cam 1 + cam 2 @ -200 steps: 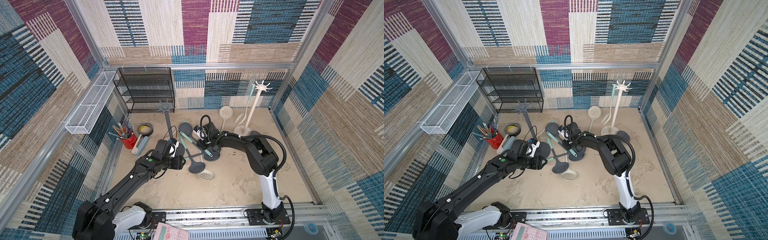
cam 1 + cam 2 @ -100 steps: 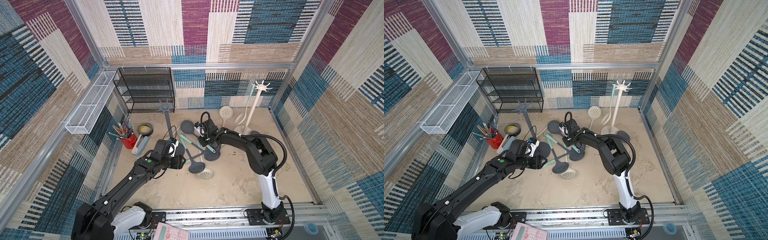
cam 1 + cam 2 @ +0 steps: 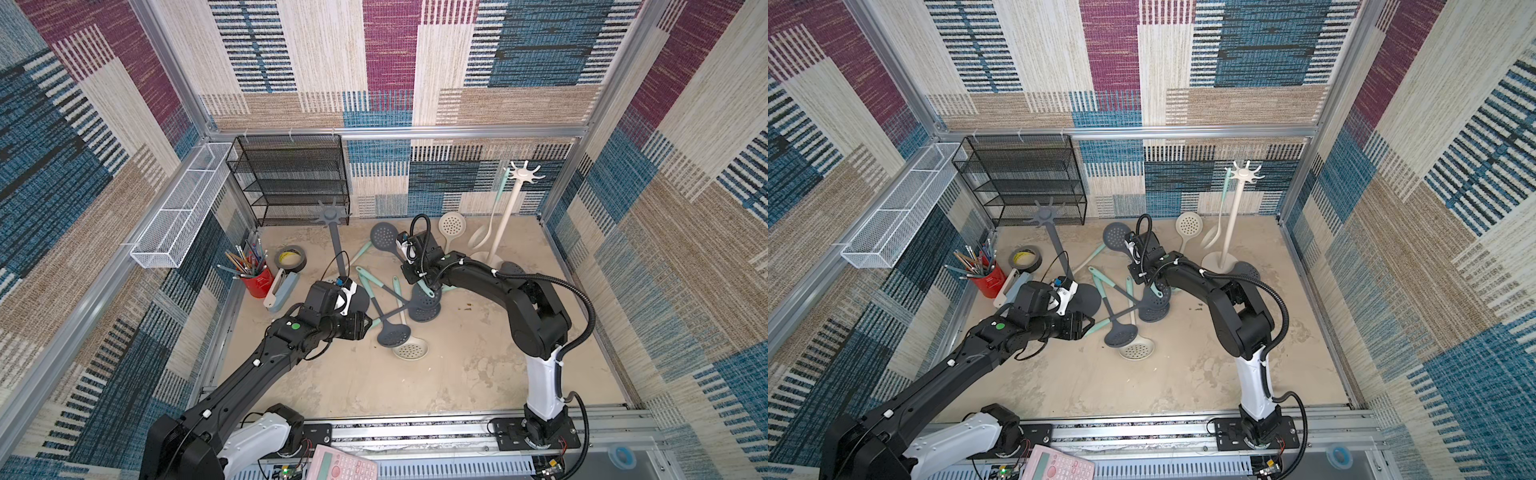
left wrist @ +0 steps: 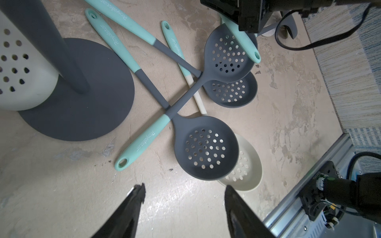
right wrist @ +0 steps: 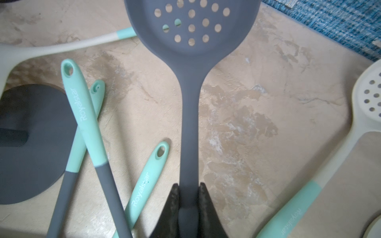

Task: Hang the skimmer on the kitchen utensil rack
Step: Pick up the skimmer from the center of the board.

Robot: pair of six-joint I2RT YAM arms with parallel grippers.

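Note:
My right gripper (image 5: 188, 189) is shut on the grey neck of a grey skimmer (image 5: 189, 103). In both top views the skimmer's head (image 3: 384, 236) (image 3: 1116, 240) points toward the back wall, beyond the gripper (image 3: 409, 268). Its teal handle (image 4: 241, 35) slants down over the pile. Two utensil racks stand here. The dark grey one (image 3: 332, 216) has its round base (image 3: 359, 297) by my left arm. The cream one (image 3: 523, 176) stands at the back right with a cream spoon hanging on it. My left gripper (image 4: 183, 189) is open over bare floor beside the pile.
Several grey skimmers (image 3: 392, 334) and a cream one (image 3: 410, 348) lie crossed mid-floor. Another cream skimmer (image 3: 451, 224) lies at the back. A red pencil cup (image 3: 257, 282), tape roll (image 3: 291, 259), stapler (image 3: 282, 286), black mesh shelf (image 3: 291, 183) and white wire basket (image 3: 183, 208) line the left side.
The right gripper closed on the grey skimmer's neck and raised it, its head swinging toward the back wall. The left arm has stayed put.

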